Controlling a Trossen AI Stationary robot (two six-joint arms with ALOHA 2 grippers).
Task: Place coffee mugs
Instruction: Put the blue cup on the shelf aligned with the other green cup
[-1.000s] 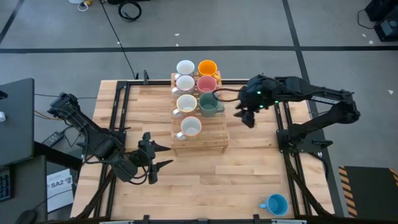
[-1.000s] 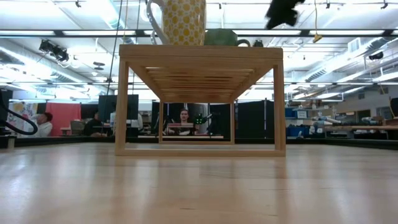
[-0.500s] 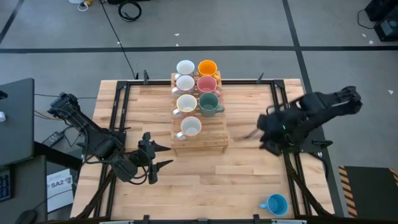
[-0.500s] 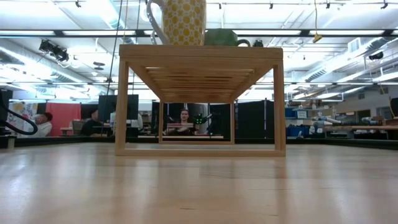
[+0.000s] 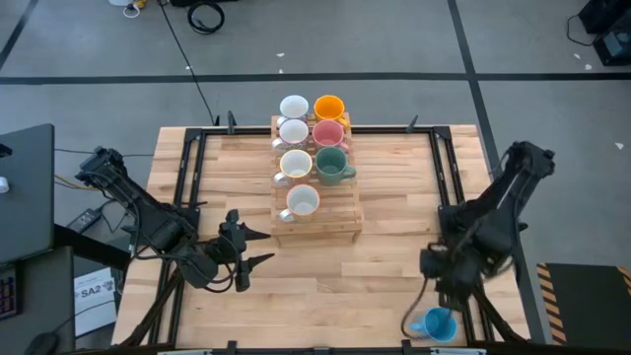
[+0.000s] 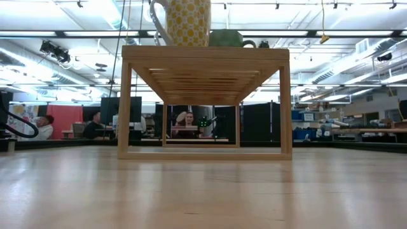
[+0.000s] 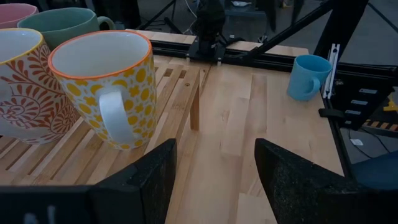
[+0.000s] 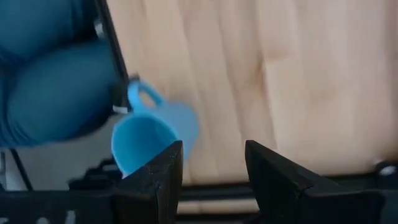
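Note:
Seven mugs stand on their bases on a wooden slatted rack (image 5: 315,222): white (image 5: 294,106), orange (image 5: 329,107), white (image 5: 293,131), pink (image 5: 327,134), cream (image 5: 295,164), dark green (image 5: 331,165) and a yellow-patterned one (image 5: 302,201). The blue mug (image 5: 435,323) stands upright at the table's near right corner. My right gripper (image 5: 435,289) hovers open just above and on the far side of it; in the right wrist view the blue mug (image 8: 149,134) lies ahead of the open gripper (image 8: 211,168). My left gripper (image 5: 251,248) waits open near the rack's near left corner.
Black metal frame rails (image 5: 449,187) run along the table's left, right and far sides. Bare wood (image 5: 345,281) lies between the rack and the near edge. The low view shows the rack's open underside (image 6: 203,108) and people in the room behind.
My right gripper has swung away from the dark green mug on the rack, travelling fast toward the table's near right corner, and now points down over the blue mug. The mugs and my left arm have stayed in place.

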